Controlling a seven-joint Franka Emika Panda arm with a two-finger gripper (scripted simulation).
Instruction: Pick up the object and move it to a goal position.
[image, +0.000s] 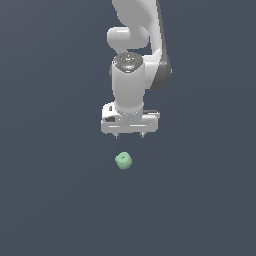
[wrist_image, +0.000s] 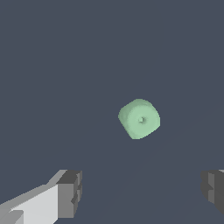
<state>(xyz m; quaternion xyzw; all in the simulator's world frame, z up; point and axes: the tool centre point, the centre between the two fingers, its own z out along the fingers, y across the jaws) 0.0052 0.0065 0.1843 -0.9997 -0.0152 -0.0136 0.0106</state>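
The object (image: 123, 160) is a small pale mint-green rounded lump with a faint dimple, lying on the dark grey surface. It also shows in the wrist view (wrist_image: 139, 119). My white gripper (image: 129, 135) hangs above it and slightly toward the exterior view's right, pointing down, with a clear gap between the fingertips and the object. The gripper (wrist_image: 142, 192) is open and empty; its two dark finger pads (wrist_image: 70, 194) stand wide apart, much wider than the object.
A plain dark grey surface (image: 50, 200) fills both views. The white arm (image: 135, 35) rises out of the exterior view's top. No other objects or edges show.
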